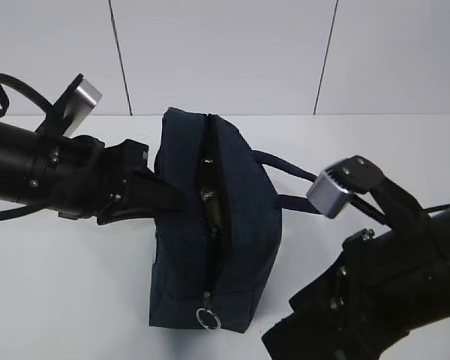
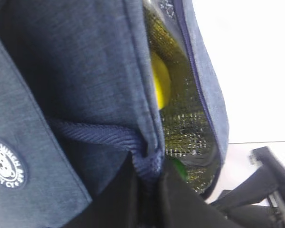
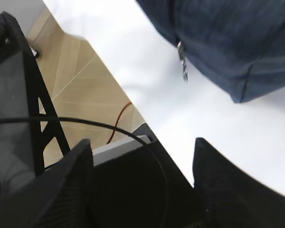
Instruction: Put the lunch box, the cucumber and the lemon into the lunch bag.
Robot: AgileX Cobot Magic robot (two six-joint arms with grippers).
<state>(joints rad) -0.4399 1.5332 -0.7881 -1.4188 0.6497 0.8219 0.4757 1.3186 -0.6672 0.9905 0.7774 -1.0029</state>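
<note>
Bag [image 1: 232,232] sits near the middle of the table [image 1: 67,292], standing on its base, its zipper slit facing up and partly open. Ring pull [image 1: 208,319] hangs at the near end of the zip, toward the table's front edge. One loop handle [image 1: 289,184] trails off the bag's right side onto the tabletop.

Left gripper [image 1: 172,196] is pressed against the bag's left wall, about halfway along its length. From the left wrist view I see its fingers [image 2: 180,199] pinched on the folded fabric at the rim of the opening [image 2: 145,159], right where the handle strap [image 2: 95,135] is stitched in. So: left gripper clamped on the bag's edge, touching it.

Looking past that rim into the bag, I see foil lining [image 2: 185,123]. Lemon [image 2: 160,85] lies inside, against the lining, just beyond the held edge. A small patch of bright green [image 2: 179,167] shows lower down inside, close to the fingertips; I cannot tell what it is. Round white logo [image 2: 5,164] is on the outer wall, to the left of the grip.

Right gripper [image 3: 142,156] hangs off the bag's near right corner, apart from it, over the table's front edge. Its jaws are spread wide with nothing between them. Bag corner [image 3: 249,80] and ring pull [image 3: 182,64] show above it in the right wrist view, clear of the fingers.

I can't see the lunch box in any view.
</note>
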